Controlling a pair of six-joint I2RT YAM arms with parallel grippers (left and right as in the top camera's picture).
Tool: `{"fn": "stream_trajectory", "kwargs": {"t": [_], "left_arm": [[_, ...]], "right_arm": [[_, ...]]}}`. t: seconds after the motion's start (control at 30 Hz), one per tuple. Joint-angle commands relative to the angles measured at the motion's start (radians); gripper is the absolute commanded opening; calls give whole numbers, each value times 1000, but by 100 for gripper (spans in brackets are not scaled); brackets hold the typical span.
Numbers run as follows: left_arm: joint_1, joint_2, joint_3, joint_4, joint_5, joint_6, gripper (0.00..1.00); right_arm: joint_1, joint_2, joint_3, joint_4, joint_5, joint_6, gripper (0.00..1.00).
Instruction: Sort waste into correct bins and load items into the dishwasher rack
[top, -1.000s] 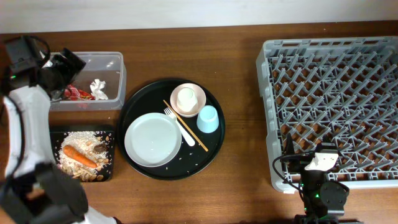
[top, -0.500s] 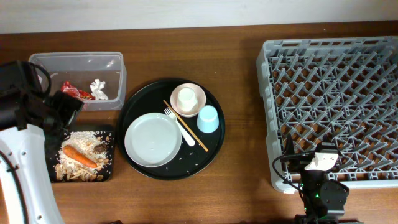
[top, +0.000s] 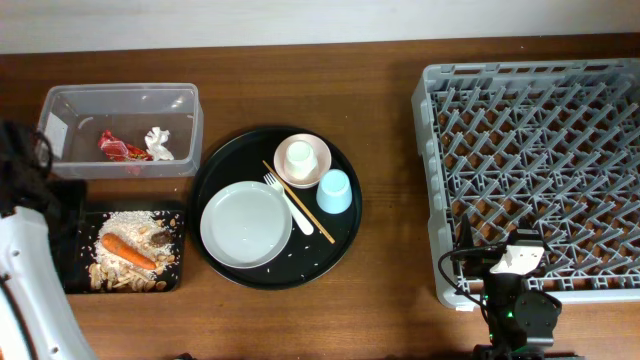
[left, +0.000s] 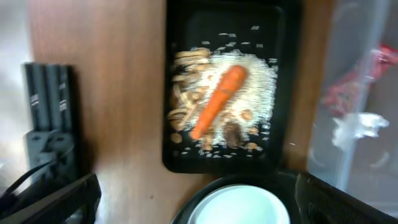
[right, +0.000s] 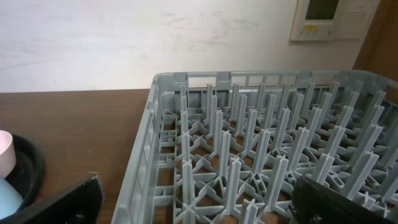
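— Back to the left edge goes my left arm (top: 20, 270). A moment ago it hung over the clear tub (top: 80, 108); now the whole tub shows.
— What is in the tub?
— The red wrapper (top: 118, 149) and the white tissue (top: 158, 142), side by side. The carrot (top: 127, 250), the rice (top: 130, 220) and a small dark lump (top: 157, 240) lie in the black tray (top: 181, 270) next to it.
— And your fingers?
— My left fingers (left: 56, 202) stand wide apart and hold nothing; that tray lies in front of them. My right fingers (right: 56, 199) are apart too, at the near edge of the grey rack (top: 540, 180).
— The dishes?
— The plate (top: 246, 224), bowl (top: 302, 159), cup (top: 334, 191), fork (top: 288, 203) and chopsticks (top: 305, 210) sit on the round black tray (top: 340, 250), between the tub and the rack.
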Motion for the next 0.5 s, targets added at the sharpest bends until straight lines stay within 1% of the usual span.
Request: {"fn": "stream_trajectory", "kwargs": {"t": [0.0,0.1,0.13,0.2,0.27,0.3,0.33,0.37,0.43,0.47], "left_arm": [[14,-7,-6,-54,15,-43,99],[14,-7,-6,-61,15,-43,99],[14,-7,-6,-61,15,-43,99],[14,-7,-6,-61,15,-43,99],[14,-7,-6,-61,15,-43,99],[14,-7,-6,-61,15,-43,99],[14,-7,-6,-61,15,-43,99],[14,-7,-6,-61,15,-43,99],[14,-7,-6,-61,15,-43,99],[14,-7,-6,-61,15,-43,99]], "right_arm": [[-6,-4,-8,-2,8,4,99],[-6,-4,-8,9,-9,13,99],[-6,-4,-8,22,-74,56,99],[-6,-4,-8,23,-274,202,98],[-6,-4,-8,48,-575,457,99],[-6,-4,-8,58,-673,558,99],[-6,-4,-8,66,-786,710,99],[-6,-4,-8,68,-835,808,99],[-6,-4,-8,90,-858,1049,99],[-5,-4,-8,135,-870,1064,99]]}}
